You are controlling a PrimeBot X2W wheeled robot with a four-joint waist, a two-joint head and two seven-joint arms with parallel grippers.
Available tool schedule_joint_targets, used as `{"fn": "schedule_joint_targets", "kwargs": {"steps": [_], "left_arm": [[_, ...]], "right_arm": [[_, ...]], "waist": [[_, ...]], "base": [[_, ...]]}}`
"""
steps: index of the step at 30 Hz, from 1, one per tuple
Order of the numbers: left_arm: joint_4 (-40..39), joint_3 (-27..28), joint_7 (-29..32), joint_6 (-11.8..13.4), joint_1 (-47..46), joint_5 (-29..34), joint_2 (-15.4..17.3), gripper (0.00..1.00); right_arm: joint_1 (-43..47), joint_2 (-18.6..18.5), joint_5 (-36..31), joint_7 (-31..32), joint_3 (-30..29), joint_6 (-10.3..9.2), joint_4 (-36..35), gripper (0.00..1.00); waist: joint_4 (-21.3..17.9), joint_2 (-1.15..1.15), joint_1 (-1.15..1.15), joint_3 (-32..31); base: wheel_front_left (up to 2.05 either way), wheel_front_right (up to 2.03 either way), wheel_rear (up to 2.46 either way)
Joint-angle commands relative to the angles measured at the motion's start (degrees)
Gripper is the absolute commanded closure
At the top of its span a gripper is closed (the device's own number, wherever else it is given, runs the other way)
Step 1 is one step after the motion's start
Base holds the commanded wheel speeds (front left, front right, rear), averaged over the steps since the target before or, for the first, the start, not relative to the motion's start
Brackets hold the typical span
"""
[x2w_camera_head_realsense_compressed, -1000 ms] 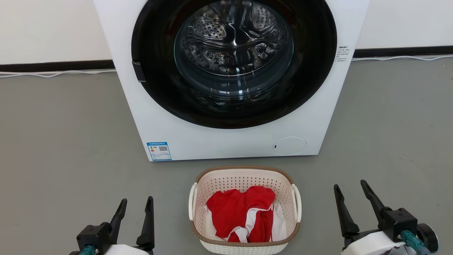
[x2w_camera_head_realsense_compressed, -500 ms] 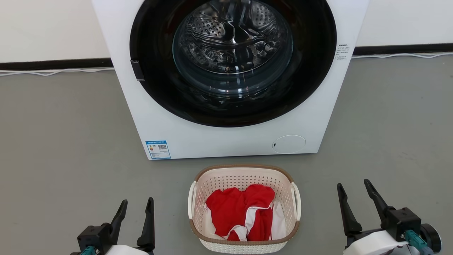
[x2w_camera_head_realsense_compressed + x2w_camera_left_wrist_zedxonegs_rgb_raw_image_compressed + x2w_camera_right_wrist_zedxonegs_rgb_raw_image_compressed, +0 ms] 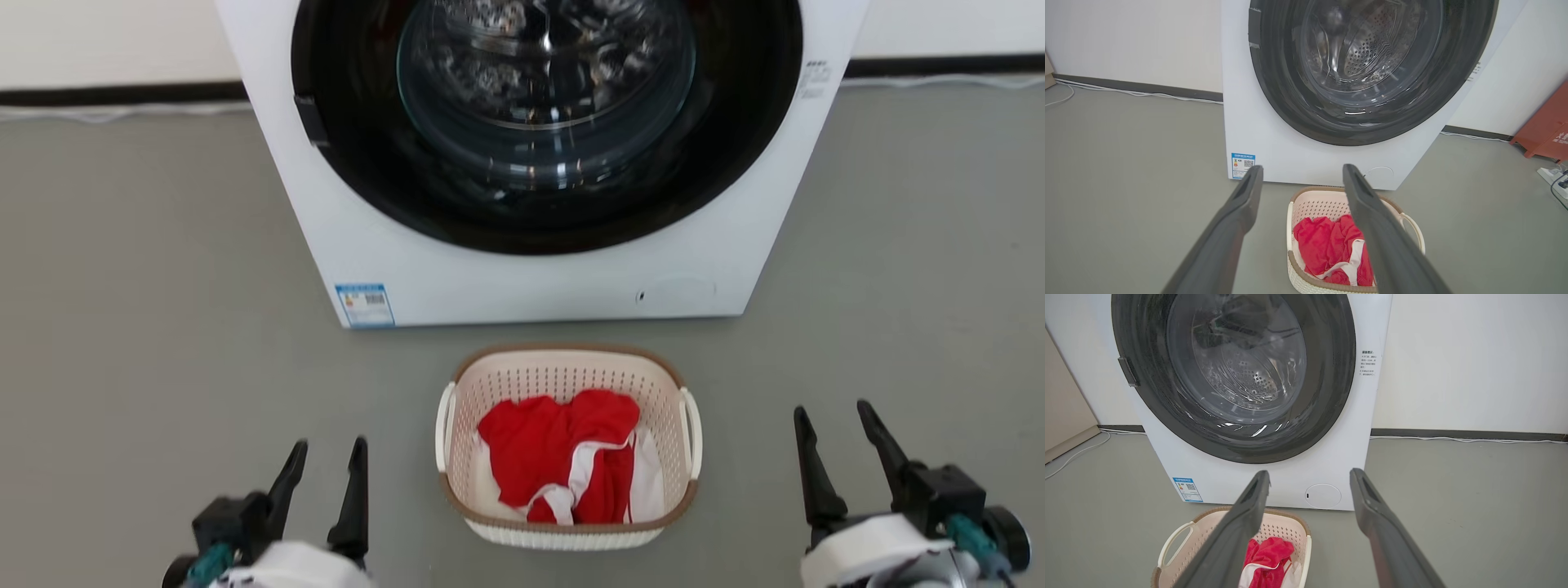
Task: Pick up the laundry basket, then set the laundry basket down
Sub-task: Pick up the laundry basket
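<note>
Room beside basket (image 3: 563, 536) (washer (image 3: 522, 282) seemingly close)

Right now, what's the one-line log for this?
phase: pre-grasp | laundry basket: on floor, untouched | left gripper: jaws open | right gripper: jaws open

The head camera has moved: the washing machine (image 3: 531, 282) and the laundry basket (image 3: 563, 377) now sit higher in its view, slightly blurred. The left gripper (image 3: 331, 441) and the right gripper (image 3: 830, 406) appear slightly more to the right.
</note>
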Motion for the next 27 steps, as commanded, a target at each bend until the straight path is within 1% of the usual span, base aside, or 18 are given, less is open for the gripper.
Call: {"fn": "schedule_joint_targets", "kwargs": {"steps": [1, 8, 15, 21, 27], "left_arm": [[-0.6, 1.11, -0.78, -0.29, -3.99, -0.38, 0.5, 0.0], [5.66, -0.47, -0.78, -0.91, -11.28, -1.29, 0.5, 0.0], [13.17, -2.53, -0.78, -1.41, -21.02, -1.96, 0.5, 0.0], [18.23, -4.7, -0.78, -1.7, -28.6, -1.3, 0.5, 0.0], [23.54, -6.6, -0.78, -1.87, -35.74, -3.24, 0.5, 0.0]], "right_arm": [[-3.47, -0.17, -0.66, -0.8, 0.81, 0.4, -0.69, 0.0], [-9.37, -0.07, -0.51, -0.8, 0.34, 0.4, 3.99, 0.0], [-17.09, -0.06, -1.04, -0.8, -0.12, 0.4, 11.63, 0.0], [-23.77, -0.06, -3.55, -0.8, -0.84, 0.4, 18.84, 0.0], [-30.0, -0.37, -5.8, -0.8, -3.33, 0.4, 22.7, 0.0]], "waist": [[0.41, 0.0, 0.0, 2.09], [1.43, 0.0, 0.0, 8.87], [2.41, 0.0, 0.0, 16.6], [2.73, 0.0, 0.0, 22.95], [2.9, 0.0, 0.0, 29.32]], "base": [[0.0, 0.0, 0.0], [0.0, 0.0, 0.0], [0.0, 0.0, 0.0], [0.0, 0.0, 0.0], [0.0, 0.0, 0.0]]}}
